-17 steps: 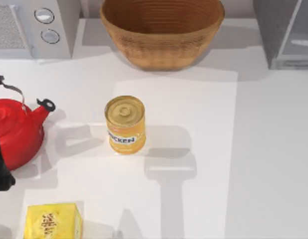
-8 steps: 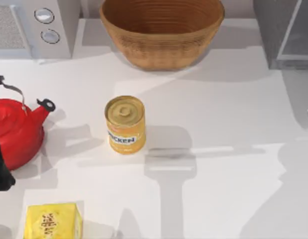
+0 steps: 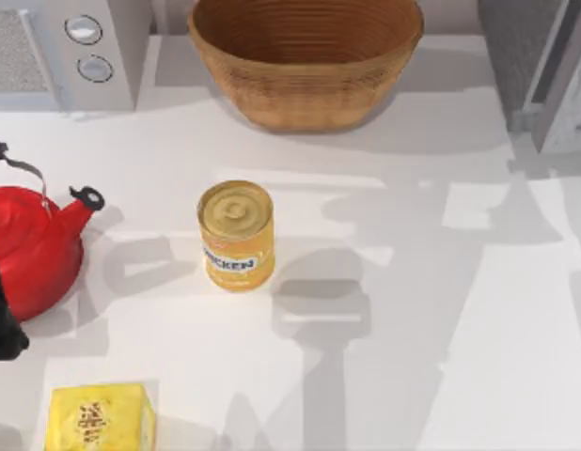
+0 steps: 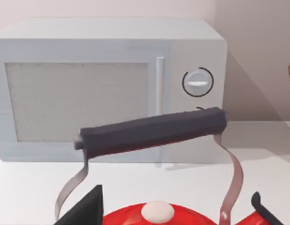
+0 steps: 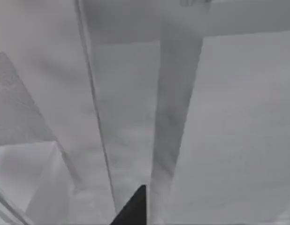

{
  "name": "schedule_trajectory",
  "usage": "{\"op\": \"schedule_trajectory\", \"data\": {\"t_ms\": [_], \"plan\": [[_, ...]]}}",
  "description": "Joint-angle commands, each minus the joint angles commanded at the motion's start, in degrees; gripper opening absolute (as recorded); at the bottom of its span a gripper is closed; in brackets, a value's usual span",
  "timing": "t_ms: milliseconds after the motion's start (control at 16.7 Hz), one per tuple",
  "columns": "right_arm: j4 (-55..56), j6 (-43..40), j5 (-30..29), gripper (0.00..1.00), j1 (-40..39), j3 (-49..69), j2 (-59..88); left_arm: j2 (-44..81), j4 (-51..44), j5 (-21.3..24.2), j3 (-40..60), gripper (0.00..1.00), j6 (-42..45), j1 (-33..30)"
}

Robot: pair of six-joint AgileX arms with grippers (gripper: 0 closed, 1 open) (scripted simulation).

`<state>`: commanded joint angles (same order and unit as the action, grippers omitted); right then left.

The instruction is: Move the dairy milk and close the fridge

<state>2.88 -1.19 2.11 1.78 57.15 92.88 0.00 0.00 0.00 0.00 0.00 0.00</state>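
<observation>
From above, the fridge (image 3: 544,66) sits at the table's far right corner, well apart from the yellow can (image 3: 236,235). The right wrist view adds its pale door panel (image 5: 131,108) close up beside a dark fingertip (image 5: 133,211); whether that claw is apart or together cannot be told. The left arm (image 3: 1,310) is parked by the red kettle (image 3: 32,246).

kitchen counter, microwave (image 3: 60,52) with 2 knobs, red kettle (image 3: 32,246), wicker basket (image 3: 305,56), fridge (image 3: 544,61)

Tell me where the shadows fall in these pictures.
Top view: grey arm-shaped shadows cross the white table right of the yellow can, and the basket shades the table in front. Left wrist view: the microwave throws a faint shadow on the wall to its right.
</observation>
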Motion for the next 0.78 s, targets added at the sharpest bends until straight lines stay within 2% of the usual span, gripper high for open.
{"op": "schedule_trajectory", "data": {"t_ms": [420,780], "plan": [[-0.17,-0.02,-0.56,1.0,0.58,0.6,1.03,0.0,0.0,0.0,0.0,1.0,0.0,0.0],[-3.14,0.03,-0.81,1.0,0.54,14.96,12.93,0.0,0.0,0.0,0.0,1.0,0.0,0.0]]}}
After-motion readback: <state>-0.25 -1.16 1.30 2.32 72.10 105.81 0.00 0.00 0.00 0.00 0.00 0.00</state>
